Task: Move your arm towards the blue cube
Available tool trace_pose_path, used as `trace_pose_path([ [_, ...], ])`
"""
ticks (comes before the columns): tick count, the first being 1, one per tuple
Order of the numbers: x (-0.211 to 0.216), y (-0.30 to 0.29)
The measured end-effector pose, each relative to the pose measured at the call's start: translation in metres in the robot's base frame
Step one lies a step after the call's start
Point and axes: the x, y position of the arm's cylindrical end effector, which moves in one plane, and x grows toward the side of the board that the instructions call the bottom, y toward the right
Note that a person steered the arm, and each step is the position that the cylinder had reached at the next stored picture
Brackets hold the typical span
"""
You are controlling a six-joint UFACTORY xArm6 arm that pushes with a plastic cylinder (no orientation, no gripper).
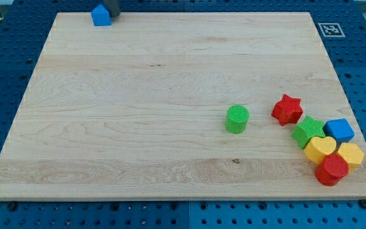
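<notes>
At the view's lower right, near the edge of the tabletop [170,70], the blue cube [339,130] sits in a tight cluster: a green star [308,131] is just beside it on the view's left, a yellow heart [320,149] and a second yellow block [351,154] of unclear shape lie just below it, and a red cylinder [331,170] lies below those. A red star [287,109] and a green cylinder [237,119] stand further to the view's left. My tip [114,14] is at the view's top left, just beside another blue block [100,15], which looks peaked rather than cubic, and is well apart from the cube, almost the whole board away. I operate no claw, only the bare rod, so nothing opens, closes or grips. I judge the cube to be light, rigid and ready to slide on the smooth wood, so a slight touch would shift it. It cannot be taken hold of, only pushed, and its upper and right faces are the free ones. An approach from the view's top would avoid disturbing its neighbours
</notes>
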Motion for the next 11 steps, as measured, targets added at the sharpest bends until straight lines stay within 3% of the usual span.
trace_pose_path([
  [2,0.011,0.106],
  [5,0.191,0.228],
  [7,0.203,0.261],
  [9,0.237,0.410],
  [10,0.268,0.480],
  [11,0.321,0.512],
])
